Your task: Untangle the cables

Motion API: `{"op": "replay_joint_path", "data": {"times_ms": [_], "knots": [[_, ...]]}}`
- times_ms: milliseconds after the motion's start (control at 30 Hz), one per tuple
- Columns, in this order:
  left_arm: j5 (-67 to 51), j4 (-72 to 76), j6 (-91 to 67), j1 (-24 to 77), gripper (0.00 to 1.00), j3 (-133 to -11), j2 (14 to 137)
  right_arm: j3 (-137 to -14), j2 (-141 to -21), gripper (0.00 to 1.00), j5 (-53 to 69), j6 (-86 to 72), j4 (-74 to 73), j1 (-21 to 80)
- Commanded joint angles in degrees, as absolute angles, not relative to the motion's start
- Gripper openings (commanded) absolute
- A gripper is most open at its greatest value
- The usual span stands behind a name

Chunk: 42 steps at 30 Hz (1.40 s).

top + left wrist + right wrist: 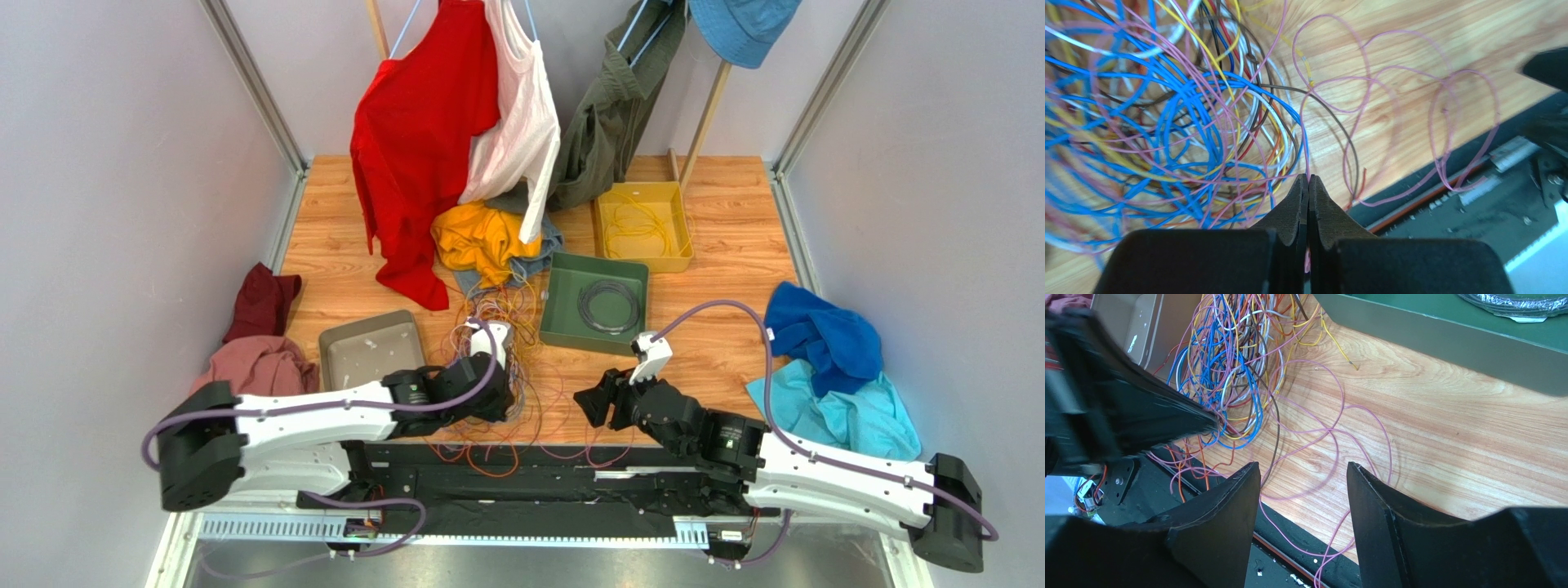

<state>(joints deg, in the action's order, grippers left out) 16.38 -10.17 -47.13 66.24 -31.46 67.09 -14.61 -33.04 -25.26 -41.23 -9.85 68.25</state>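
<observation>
The cables [497,355] are a tangle of thin blue, purple, orange, yellow and white wires on the wooden table in front of the arms. They fill the left of the left wrist view [1168,122], and they show at the top left of the right wrist view [1229,367]. My left gripper [1308,179] is shut on one purple wire [1389,122] that loops away to the right. In the top view the left gripper [505,402] sits at the tangle's near edge. My right gripper [1303,470] is open and empty above loose purple loops, right of the tangle [589,404].
A green tray [555,306] holds a dark ring coil [610,304]. Behind it stands a yellow tray [682,227], and a grey tray [368,349] lies left of the tangle. Clothes hang at the back and lie in heaps at both sides. A black base strip [528,472] runs along the near edge.
</observation>
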Motion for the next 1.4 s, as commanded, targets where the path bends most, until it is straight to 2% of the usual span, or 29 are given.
{"op": "replay_joint_path", "data": {"times_ms": [0, 100, 300, 700, 900, 1033, 1133, 1233, 1367], "knots": [[18.3, -16.4, -40.4, 66.1, 0.00, -38.0, 54.5, -15.3, -31.2, 0.57, -26.9, -41.8, -10.1, 68.6], [20.0, -21.8, -36.4, 66.1, 0.00, -45.1, 49.1, -15.9, -30.2, 0.57, -27.1, -41.3, -10.5, 68.6], [21.8, -30.7, -29.4, 66.2, 0.00, -63.5, 47.6, -15.9, -29.4, 0.57, -26.0, -41.3, -10.3, 68.6], [29.0, -39.0, -22.4, 66.1, 0.00, -79.4, 49.6, -16.3, -26.3, 0.57, -25.2, -39.0, -9.8, 68.6], [41.1, -50.4, -24.9, 64.2, 0.00, -81.3, 49.2, -16.0, -24.8, 0.57, -25.4, -39.0, -11.2, 68.6], [39.2, -60.6, -33.6, 54.4, 0.00, -77.5, 47.2, -15.6, -23.1, 0.57, -25.6, -38.8, -12.3, 68.6], [36.1, -62.8, -35.3, 43.0, 0.00, -72.3, 42.2, -14.9, -21.6, 0.57, -25.8, -38.7, -12.7, 68.6], [35.2, -61.2, -34.8, 40.3, 0.00, -71.0, 37.7, -14.3, -20.5, 0.57, -26.0, -38.5, -12.7, 68.6], [34.4, -60.7, -34.2, 40.3, 0.00, -78.5, 40.3, -14.3, -20.9, 0.57, -26.1, -38.0, -12.2, 68.6]]}}
